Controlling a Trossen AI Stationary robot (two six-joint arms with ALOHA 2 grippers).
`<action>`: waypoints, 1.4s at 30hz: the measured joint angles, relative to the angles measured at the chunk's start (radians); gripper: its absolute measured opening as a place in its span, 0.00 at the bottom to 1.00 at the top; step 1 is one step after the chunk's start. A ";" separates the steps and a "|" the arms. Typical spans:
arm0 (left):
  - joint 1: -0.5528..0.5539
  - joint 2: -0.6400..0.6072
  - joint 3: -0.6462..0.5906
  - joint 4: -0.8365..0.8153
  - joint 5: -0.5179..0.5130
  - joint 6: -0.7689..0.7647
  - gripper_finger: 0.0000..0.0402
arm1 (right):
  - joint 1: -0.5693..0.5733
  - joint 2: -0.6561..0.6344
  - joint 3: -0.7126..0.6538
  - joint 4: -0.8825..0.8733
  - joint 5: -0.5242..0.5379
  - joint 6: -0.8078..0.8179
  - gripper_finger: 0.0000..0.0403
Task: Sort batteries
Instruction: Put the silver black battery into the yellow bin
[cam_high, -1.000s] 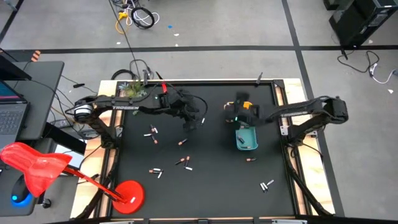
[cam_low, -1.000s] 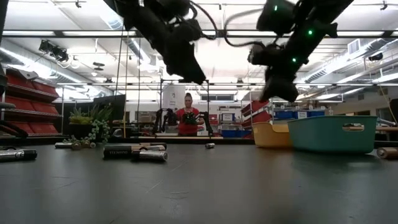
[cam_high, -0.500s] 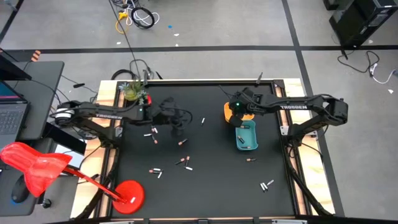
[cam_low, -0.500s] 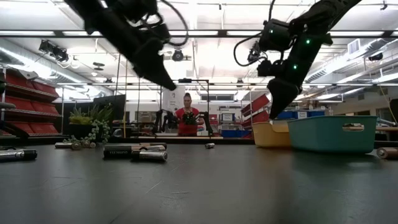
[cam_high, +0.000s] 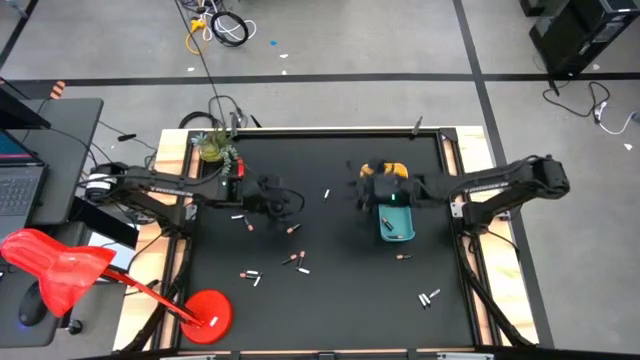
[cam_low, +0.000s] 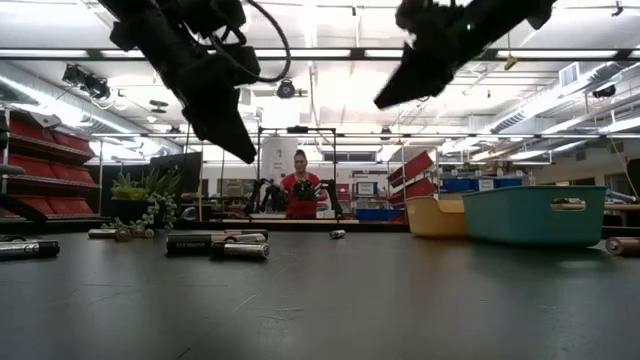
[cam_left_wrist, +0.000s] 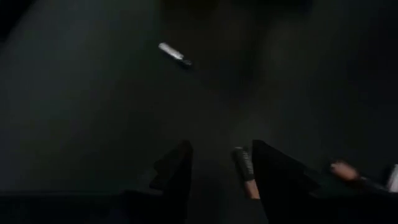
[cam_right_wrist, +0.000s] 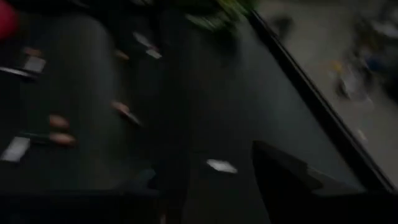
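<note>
Several batteries lie scattered on the black table (cam_high: 340, 300), among them a pale one (cam_high: 326, 193) and a reddish one (cam_high: 293, 229). My left gripper (cam_high: 287, 208) hangs open above the table's left middle. In the left wrist view a dark battery with a copper end (cam_left_wrist: 244, 165) lies on the table below the gap, close to one finger (cam_left_wrist: 273, 177). My right gripper (cam_high: 362, 190) is raised and open with nothing in it, just left of the yellow tray (cam_high: 397, 170) and the teal tray (cam_high: 397, 225).
A small plant (cam_high: 212, 148) stands at the far left corner, and a red lamp base (cam_high: 208, 310) sits by the near left corner. More batteries lie near the right edge (cam_high: 430, 296). A person (cam_low: 303, 195) stands in the room beyond the table.
My right gripper has gone from over the teal tray to the yellow tray, then risen and swung toward the table's left. My left gripper has moved toward the table's left and come lower.
</note>
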 joint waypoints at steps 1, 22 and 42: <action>-0.018 0.000 0.000 0.001 -0.010 -0.011 0.42 | 0.027 0.013 -0.013 0.063 0.000 -0.012 0.43; -0.408 0.134 0.084 -0.024 -0.069 -0.375 0.42 | 0.008 0.138 -0.266 0.839 -0.032 -0.180 0.39; -0.345 0.444 0.084 0.315 0.099 0.017 0.42 | 0.002 0.138 -0.303 0.858 -0.101 -0.095 0.38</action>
